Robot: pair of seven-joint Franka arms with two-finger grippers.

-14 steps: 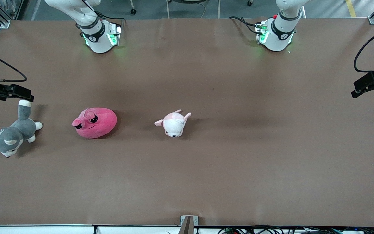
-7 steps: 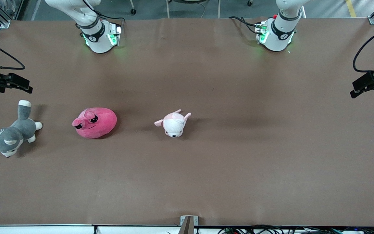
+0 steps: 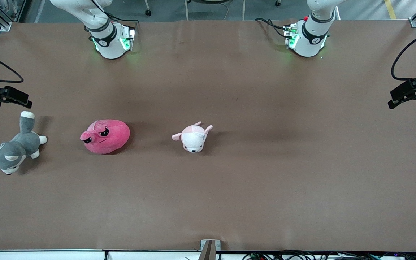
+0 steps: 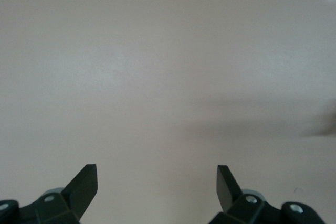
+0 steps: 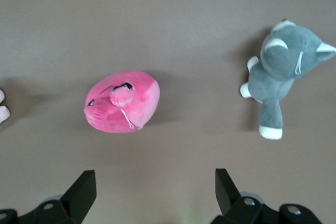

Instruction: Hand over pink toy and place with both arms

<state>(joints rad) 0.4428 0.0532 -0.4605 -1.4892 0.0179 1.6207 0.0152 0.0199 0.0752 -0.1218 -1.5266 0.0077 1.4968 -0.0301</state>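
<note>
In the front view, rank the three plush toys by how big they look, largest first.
1. Grey husky plush, the longest spread, tail to head.
2. Pink toy, close to the husky in bulk, so first place is unsure.
3. Pale puppy plush, clearly smallest.

The pink toy (image 3: pixel 106 136), the grey-and-white husky plush (image 3: pixel 11 151) and the small puppy plush (image 3: pixel 193 137) look like soft matt fleece cloth, lying on the table's (image 3: pixel 265 173) smooth, matt brown surface.

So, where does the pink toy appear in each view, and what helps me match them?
Front view: pink toy lies on the table between the grey husky plush and the small puppy plush.
Right wrist view: pink toy beside the husky.
Left wrist view: not in it.
Shared landmark: the husky.
</note>
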